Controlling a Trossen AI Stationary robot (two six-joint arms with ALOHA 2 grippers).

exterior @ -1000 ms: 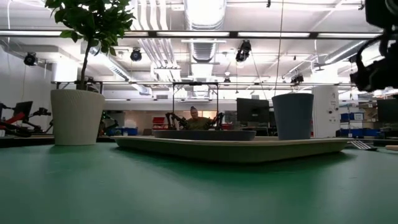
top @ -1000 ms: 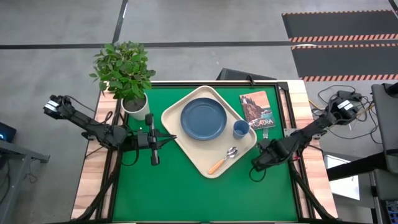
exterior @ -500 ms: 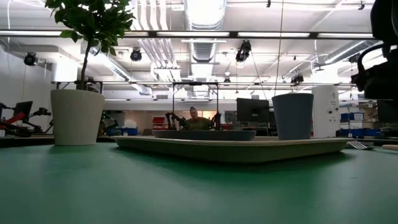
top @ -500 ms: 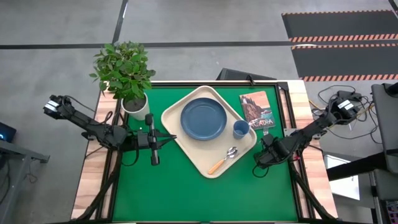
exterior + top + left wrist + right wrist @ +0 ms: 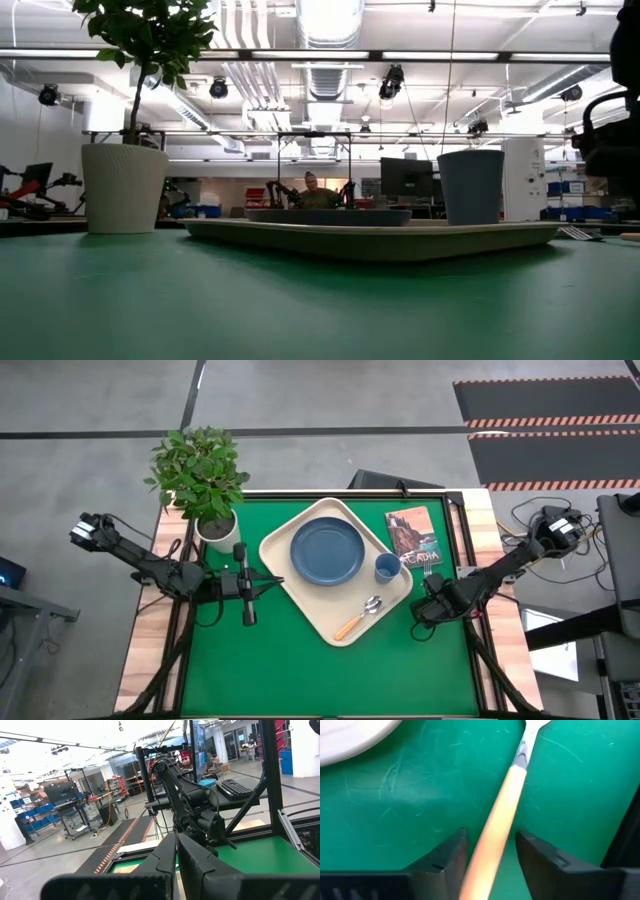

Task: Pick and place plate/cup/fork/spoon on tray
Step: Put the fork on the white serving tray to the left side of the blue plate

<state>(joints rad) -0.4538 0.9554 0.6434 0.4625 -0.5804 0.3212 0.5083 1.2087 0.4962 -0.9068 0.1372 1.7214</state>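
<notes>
The cream tray (image 5: 308, 600) lies mid-table and bears the blue plate (image 5: 327, 550), the blue cup (image 5: 388, 568) and the orange-handled spoon (image 5: 360, 617). The fork (image 5: 500, 825) lies flat on the green mat to the tray's right, its tines (image 5: 427, 573) toward the book. My right gripper (image 5: 491, 835) is open and low over the mat, one finger on either side of the fork's tan handle, neither plainly touching it. My left gripper (image 5: 272, 582) is shut, holds nothing, and hovers off the tray's left corner.
A white pot with a green plant (image 5: 215, 528) stands at the far left of the mat. A book (image 5: 413, 536) lies at the far right, just beyond the fork. Bare green mat spreads along the near side, in front of the tray.
My right gripper has moved toward the table's far edge and a little to the right, along the fork's handle, and has come down toward the mat. The fork and everything on the tray have stayed put.
</notes>
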